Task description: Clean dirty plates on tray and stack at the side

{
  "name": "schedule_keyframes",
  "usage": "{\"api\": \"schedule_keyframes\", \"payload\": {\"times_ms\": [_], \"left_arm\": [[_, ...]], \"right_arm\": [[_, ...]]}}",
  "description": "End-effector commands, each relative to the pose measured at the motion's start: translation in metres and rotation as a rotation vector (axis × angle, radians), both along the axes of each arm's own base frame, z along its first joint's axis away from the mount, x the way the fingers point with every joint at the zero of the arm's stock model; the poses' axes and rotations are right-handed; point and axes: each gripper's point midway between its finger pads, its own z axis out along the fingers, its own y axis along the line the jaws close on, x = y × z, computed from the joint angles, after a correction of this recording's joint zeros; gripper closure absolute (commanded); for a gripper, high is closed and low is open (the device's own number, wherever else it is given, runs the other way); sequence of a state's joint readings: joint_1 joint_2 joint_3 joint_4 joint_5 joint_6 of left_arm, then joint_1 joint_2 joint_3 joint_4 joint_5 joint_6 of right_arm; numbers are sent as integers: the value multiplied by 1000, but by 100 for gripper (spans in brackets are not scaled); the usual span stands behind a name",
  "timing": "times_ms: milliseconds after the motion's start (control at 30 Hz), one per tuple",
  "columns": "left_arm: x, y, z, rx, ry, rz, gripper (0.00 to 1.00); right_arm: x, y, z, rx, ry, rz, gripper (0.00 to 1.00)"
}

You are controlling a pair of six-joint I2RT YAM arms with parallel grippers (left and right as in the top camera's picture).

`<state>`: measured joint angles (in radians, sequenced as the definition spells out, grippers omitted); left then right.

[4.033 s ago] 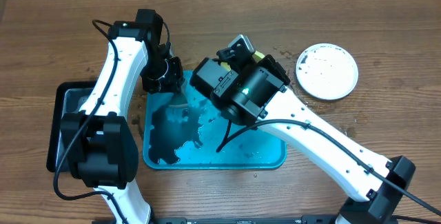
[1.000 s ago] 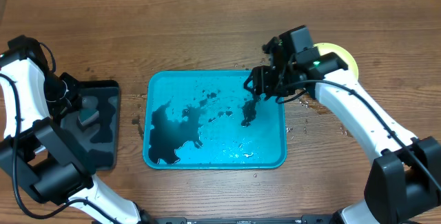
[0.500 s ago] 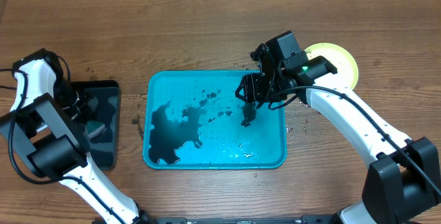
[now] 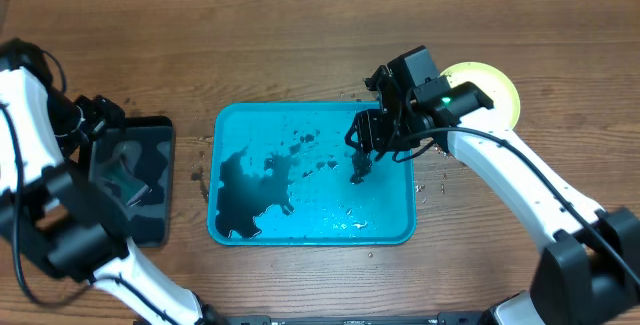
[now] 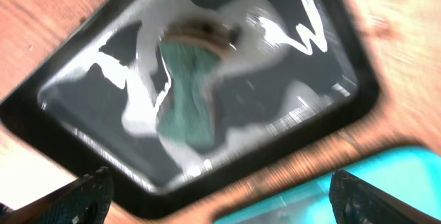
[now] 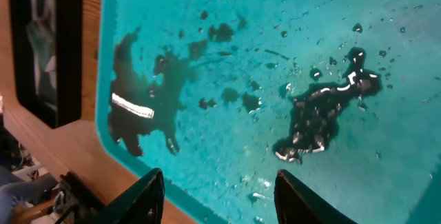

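**Tray bare of plates, both claws empty: looks like wrap-up**

Working over a brown wooden table (image 4: 300, 25), planks running side to side.

Far left: found a black tray (image 4: 150, 215) holding shallow water and a green sponge (image 5: 189, 93). Spotted the left gripper (image 5: 224, 195) hanging above it, fingers spread as wide as can be, grasping nothing. Saw the sponge lying loose in the water, well clear of both fingertips.

Centre: found the tray (image 4: 310, 242), turquoise, wet all over. Noted one big dark puddle (image 4: 245, 190) at its left end and scattered dark blots across the middle. Counted no plates on it.

Right of centre: caught the right gripper (image 6: 220, 193) poised over the tray's right half, jaws partly apart, nothing between them. Marked a smaller dark puddle (image 6: 324, 117) just ahead of it.

Far right: located the plates (image 4: 497, 90) off the tray, on the wood beside its top right corner, half hidden behind the right arm. Made out only a yellow-green rim; cannot tell how many sit in the stack.

Judging the step: cleaning and stacking likely finished, sponge parked, tidy-up phase.

Judging the next move: calls for lifting the right claw straight up, clear of the puddles, then swinging out without clipping the stack. Calls also for pulling the left arm back from the black tray.
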<state>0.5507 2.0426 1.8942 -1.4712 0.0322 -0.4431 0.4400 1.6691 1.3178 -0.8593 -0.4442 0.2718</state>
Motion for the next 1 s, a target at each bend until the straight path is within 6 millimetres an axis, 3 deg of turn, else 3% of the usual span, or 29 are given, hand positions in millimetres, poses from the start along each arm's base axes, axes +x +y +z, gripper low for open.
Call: {"api": "schedule_keyframes", "payload": {"times_ms": [0, 33, 133, 167, 233, 300, 333, 367, 533, 967], "left_arm": [[-7, -29, 93, 8, -247, -47, 0], [-23, -44, 118, 18, -287, -63, 0], [-51, -91, 160, 15, -409, -214, 0], [-64, -107, 168, 30, -437, -249, 0], [-96, -145, 168, 42, -484, -345, 0], [-113, -164, 161, 54, -537, -392, 1], [-124, -172, 155, 74, -582, -403, 1], [-138, -177, 149, 107, -653, -390, 0], [-160, -184, 141, 149, -728, -396, 0], [-160, -183, 141, 148, -722, -395, 0]], "right_arm": [[-22, -11, 58, 44, -100, 4, 46], [-35, -21, 66, 16, -98, -7, 46], [-70, -55, 62, -166, -100, -35, 42], [-86, -54, 61, -172, -114, -6, 39], [-100, -51, 60, -170, -178, -17, 35], [-101, -55, 56, -195, -240, -63, 28], [-96, -55, 56, -199, -287, -79, 0], [-87, -56, 60, -204, -328, -99, 0], [-72, -54, 70, -191, -399, -136, 0], [-73, -55, 68, -196, -393, -134, 0]]}}
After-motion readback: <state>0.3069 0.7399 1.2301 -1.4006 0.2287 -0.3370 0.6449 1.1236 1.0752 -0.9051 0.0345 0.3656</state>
